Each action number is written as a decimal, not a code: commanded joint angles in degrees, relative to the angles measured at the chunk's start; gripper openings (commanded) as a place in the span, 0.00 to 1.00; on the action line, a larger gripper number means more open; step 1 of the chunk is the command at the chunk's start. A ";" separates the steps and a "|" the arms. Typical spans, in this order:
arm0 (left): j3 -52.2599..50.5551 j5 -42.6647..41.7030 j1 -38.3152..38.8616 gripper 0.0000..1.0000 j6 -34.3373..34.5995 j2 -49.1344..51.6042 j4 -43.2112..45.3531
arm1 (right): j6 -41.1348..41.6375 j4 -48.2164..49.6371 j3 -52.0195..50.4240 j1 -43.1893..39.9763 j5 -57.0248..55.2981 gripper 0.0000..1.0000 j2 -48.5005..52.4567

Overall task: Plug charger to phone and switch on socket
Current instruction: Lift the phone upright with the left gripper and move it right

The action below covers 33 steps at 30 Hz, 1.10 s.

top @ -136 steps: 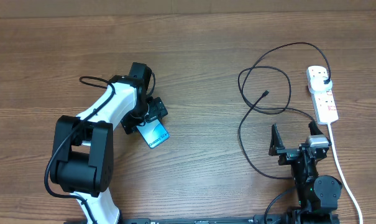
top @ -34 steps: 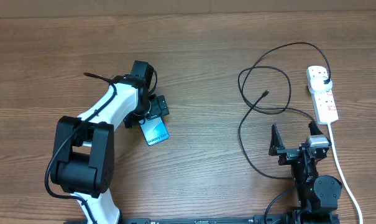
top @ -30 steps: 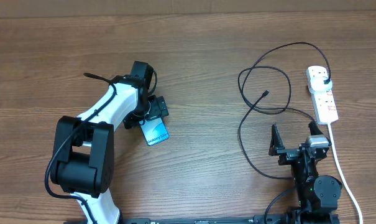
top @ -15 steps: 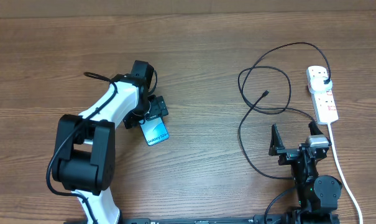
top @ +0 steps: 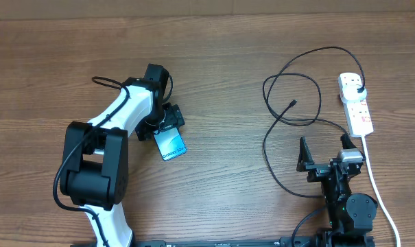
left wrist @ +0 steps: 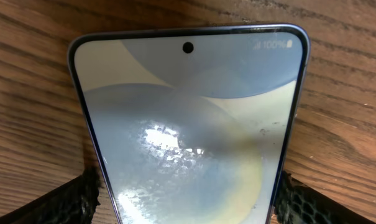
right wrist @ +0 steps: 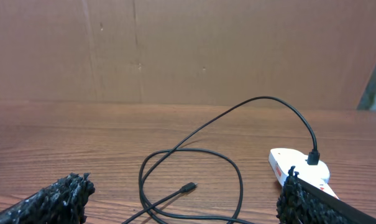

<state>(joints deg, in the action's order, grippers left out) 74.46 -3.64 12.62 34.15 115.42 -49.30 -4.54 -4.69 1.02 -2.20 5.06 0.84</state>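
Left fingers (left wrist: 76, 200) stand wide, one pad at each long edge of the phone (left wrist: 188, 143). Pads sit right at the edges; cannot tell whether they press or only flank. The phone lies flat on the table (top: 214, 48), screen up and lit, its camera-hole end pointing away from the wrist. From overhead the left gripper (top: 162, 125) covers the phone's far end, and the rest of the phone juts out at a slant toward the robot side. Right fingers (right wrist: 51, 202) are spread fully apart with nothing between them. The right gripper (top: 324, 156) is raised near the front edge, well apart from the phone. The charger (top: 327, 48) lies in loose loops just ahead of it, one loop passing below its left finger. The connector tip (top: 292, 103) lies free inside the loops. The plug (top: 359, 89) sits in the far end of the socket (top: 358, 113), which lies near the right edge with its white cord (top: 376, 189) trailing toward the front. Bare wood runs between the phone and the loops and across the far side. The surface is brown wood grain; a plain brown wall (right wrist: 175, 50) stands behind.
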 commanded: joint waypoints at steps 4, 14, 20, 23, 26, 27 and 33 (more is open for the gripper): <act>-5.73 -12.94 2.49 0.92 -0.24 11.08 -0.39 | -0.26 0.26 -0.57 0.31 -0.52 1.00 -0.68; -5.73 -12.74 3.45 0.93 1.90 11.08 -0.13 | -0.26 0.24 -0.57 0.31 -0.52 1.00 -0.68; -5.73 -11.65 3.41 0.92 2.62 11.08 0.09 | -0.24 0.24 -0.57 0.31 -0.52 1.00 -0.68; -5.73 -9.16 3.43 0.91 4.39 11.08 0.09 | -0.26 0.26 -0.57 0.31 -0.52 1.00 -0.68; -5.73 -7.98 3.43 0.88 4.42 11.08 0.48 | -0.26 0.26 -0.57 0.31 -0.52 1.00 -0.68; -5.73 -7.69 3.43 0.87 4.42 11.08 0.55 | -0.26 0.26 -0.57 0.31 -0.52 1.00 -0.68; -5.73 -5.31 3.43 0.82 4.44 11.08 0.74 | -0.26 0.24 -0.57 0.31 -0.52 1.00 -0.68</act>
<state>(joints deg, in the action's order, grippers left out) 74.81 -1.98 14.83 37.60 115.90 -50.57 -4.54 -4.69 1.02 -2.20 5.08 0.84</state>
